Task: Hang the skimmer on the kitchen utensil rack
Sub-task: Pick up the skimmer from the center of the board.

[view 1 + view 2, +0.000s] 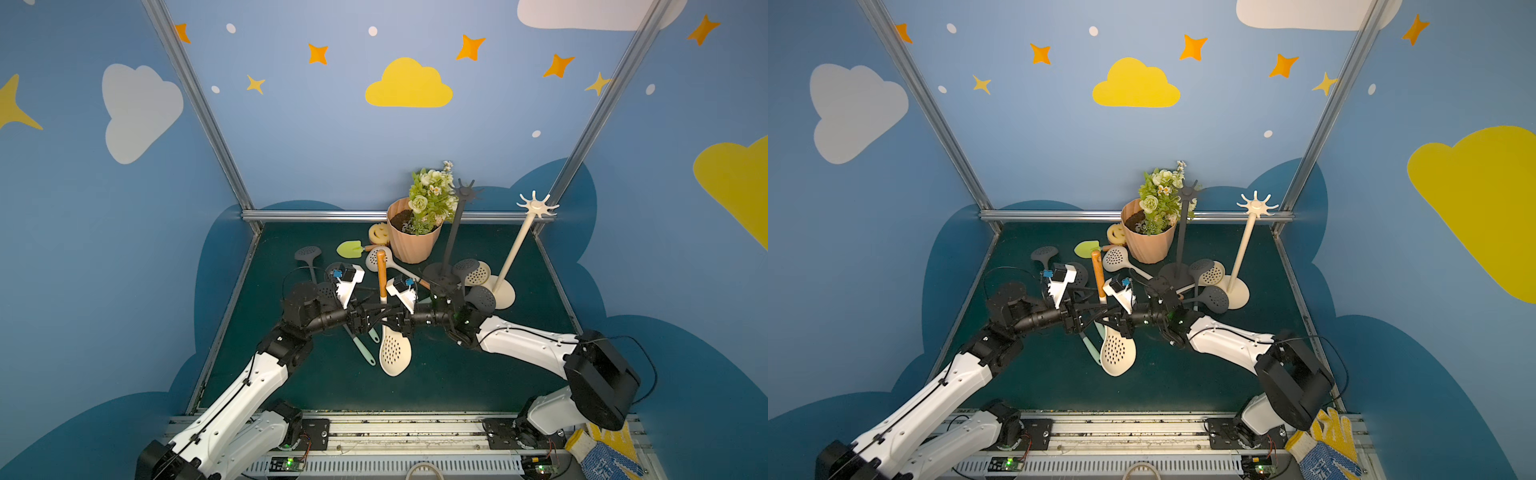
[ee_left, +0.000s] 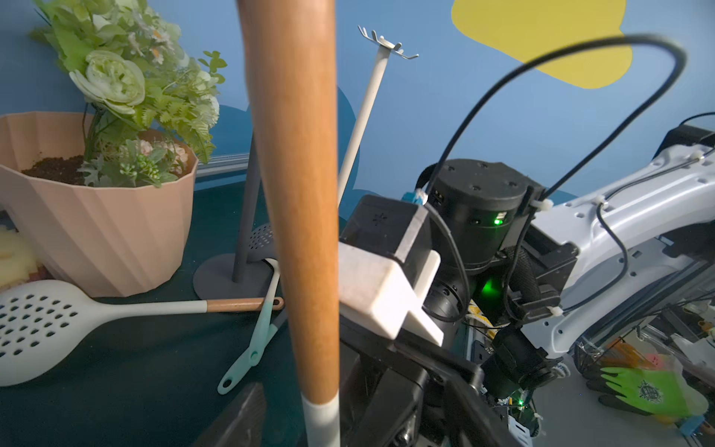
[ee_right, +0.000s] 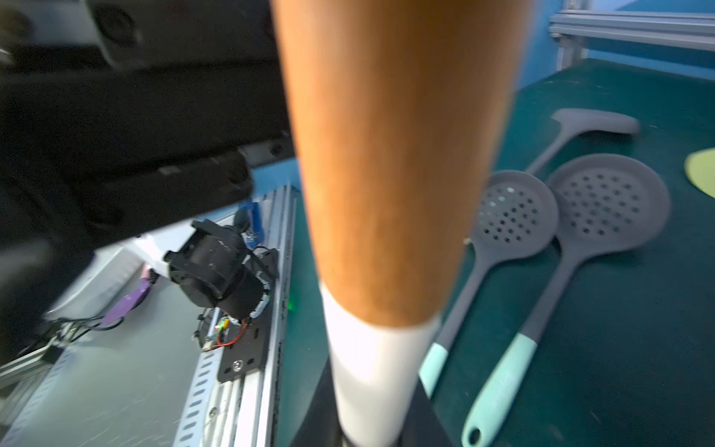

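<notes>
Where the two arms meet over the middle of the green worktop (image 1: 457,374), the cream skimmer (image 1: 394,353) stands upright between them. Its wooden handle points up and its perforated bowl hangs down, to the left of both racks. Far left, a grey skimmer (image 1: 308,252) lies flat. Next, the left end effector (image 1: 371,321) sits at the cream skimmer's neck with its jaws apart; in the left wrist view a dark finger (image 2: 240,418) stands clear of the handle. Just right of it, the right end effector (image 1: 397,322) is clamped on the white neck, with dark fingers (image 3: 425,429) against both sides. Behind stands a pink flower pot (image 1: 411,245). Further right, the dark grey utensil rack (image 1: 451,241) and then the cream utensil rack (image 1: 513,249) stand upright, with more skimmers lying at their bases.
</notes>
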{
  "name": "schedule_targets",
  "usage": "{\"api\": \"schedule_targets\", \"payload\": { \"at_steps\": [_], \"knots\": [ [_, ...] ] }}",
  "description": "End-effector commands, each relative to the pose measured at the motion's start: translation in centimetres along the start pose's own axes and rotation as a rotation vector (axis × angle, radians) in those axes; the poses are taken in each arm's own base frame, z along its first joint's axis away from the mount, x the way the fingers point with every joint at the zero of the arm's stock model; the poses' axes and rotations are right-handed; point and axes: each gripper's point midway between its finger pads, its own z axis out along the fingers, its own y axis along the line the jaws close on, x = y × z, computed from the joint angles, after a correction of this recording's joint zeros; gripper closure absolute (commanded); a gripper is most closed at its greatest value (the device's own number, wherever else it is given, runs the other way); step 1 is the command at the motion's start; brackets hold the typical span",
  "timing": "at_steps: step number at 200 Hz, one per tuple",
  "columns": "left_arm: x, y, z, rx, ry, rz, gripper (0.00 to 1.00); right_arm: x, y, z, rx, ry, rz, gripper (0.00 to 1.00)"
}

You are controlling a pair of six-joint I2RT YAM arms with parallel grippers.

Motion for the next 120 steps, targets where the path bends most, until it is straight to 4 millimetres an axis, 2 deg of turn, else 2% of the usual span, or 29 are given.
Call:
{"api": "schedule_targets", "payload": {
  "at_steps": [1,60,73,120],
  "knots": [
    [-0.8,0.9,-0.4,-0.079,-0.027,0.033,0.19,-1.0,-2.7,-2.1,0.215,-0.033,0.024,1.00],
    [-0.9,4.0,-0.9,-0.266,-0.011,0.046,0.14,0.2,-7.5,-9.6,0.666,0.012,0.082,1.00],
    [-0.6,4.7,-0.9,-0.306,-0.005,0.046,0.12,0.3,-8.2,-11.5,0.724,0.020,0.104,1.00],
    [0.4,5.3,-0.3,-0.365,0.065,0.068,0.05,0.4,-10.1,-17.9,0.872,0.010,0.183,1.00]
  ]
}}
